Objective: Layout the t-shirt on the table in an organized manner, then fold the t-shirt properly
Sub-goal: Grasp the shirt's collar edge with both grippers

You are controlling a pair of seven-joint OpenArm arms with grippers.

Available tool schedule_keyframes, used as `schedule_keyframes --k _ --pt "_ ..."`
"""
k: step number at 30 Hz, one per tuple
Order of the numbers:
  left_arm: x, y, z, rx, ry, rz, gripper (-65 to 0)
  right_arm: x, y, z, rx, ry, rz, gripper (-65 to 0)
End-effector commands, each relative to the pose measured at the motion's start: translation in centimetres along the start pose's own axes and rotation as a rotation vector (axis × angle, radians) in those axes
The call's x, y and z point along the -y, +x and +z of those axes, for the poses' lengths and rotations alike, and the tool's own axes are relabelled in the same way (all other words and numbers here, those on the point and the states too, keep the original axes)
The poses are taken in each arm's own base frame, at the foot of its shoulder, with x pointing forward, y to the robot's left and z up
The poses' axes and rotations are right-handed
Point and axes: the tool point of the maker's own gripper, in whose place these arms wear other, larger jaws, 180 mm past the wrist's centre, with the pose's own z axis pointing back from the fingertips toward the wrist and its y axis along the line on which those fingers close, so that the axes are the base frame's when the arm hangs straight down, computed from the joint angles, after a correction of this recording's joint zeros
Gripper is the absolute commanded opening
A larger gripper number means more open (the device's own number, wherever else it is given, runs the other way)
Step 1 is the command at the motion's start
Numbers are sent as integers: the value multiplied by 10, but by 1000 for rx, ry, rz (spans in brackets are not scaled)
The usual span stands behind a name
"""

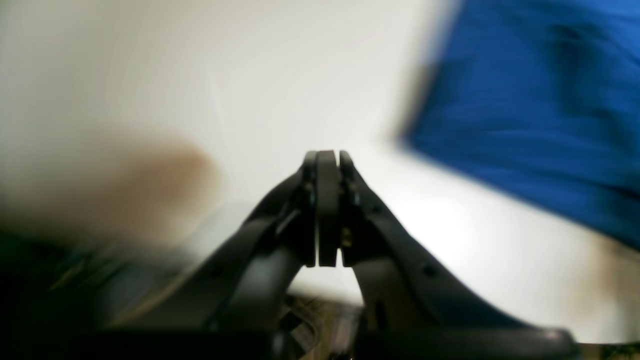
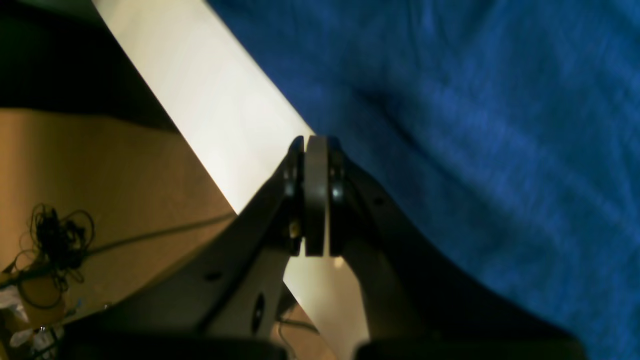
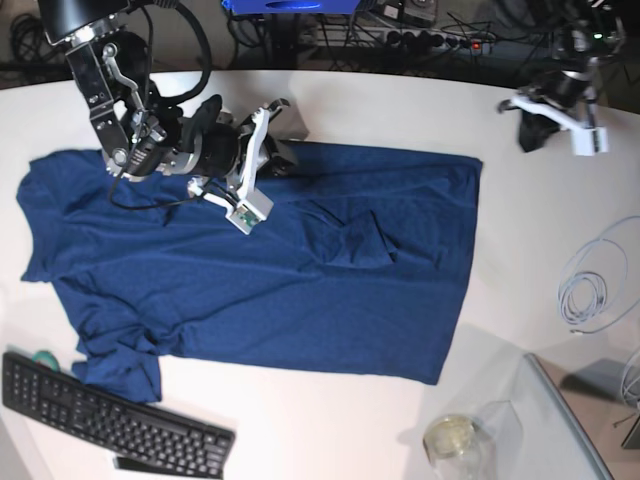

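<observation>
The dark blue t-shirt [image 3: 300,260] lies spread across the white table [image 3: 350,100], with creases near its middle and a bunched sleeve at the front left. My right gripper [image 3: 283,160] is low at the shirt's far edge. In the right wrist view it [image 2: 315,137] is shut, its tips right where the t-shirt [image 2: 475,125] meets the bare table [image 2: 215,100]; no cloth shows between the pads. My left gripper [image 3: 528,135] hangs over bare table at the far right, off the shirt. In its blurred wrist view it [image 1: 327,152] is shut on nothing, with the t-shirt [image 1: 540,100] at upper right.
A black keyboard [image 3: 110,420] lies at the front left, close to the bunched sleeve. A coil of white cable [image 3: 590,290] sits on the right. A glass jar [image 3: 455,440] and a clear panel [image 3: 560,420] stand at the front right. Cables run behind the table's far edge.
</observation>
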Motion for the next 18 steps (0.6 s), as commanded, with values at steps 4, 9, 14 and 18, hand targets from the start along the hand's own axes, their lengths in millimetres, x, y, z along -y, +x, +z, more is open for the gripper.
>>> schedule_keyframes --k 4,9,14,18 --pt "33 -6 -29 -21 -27 -26 -650 14 20 11 78 -28 -17 -645" --pt "64 -13 -50 -75 -19 -172 -650 36 13 25 97 -90 -76 -645" --pt "72 -1 -63 -90 3 -322 -650 55 6 38 114 -144 -126 -645" --pt "74 13 -66 -70 18 -375 -484 64 6 45 126 -170 -143 -644"
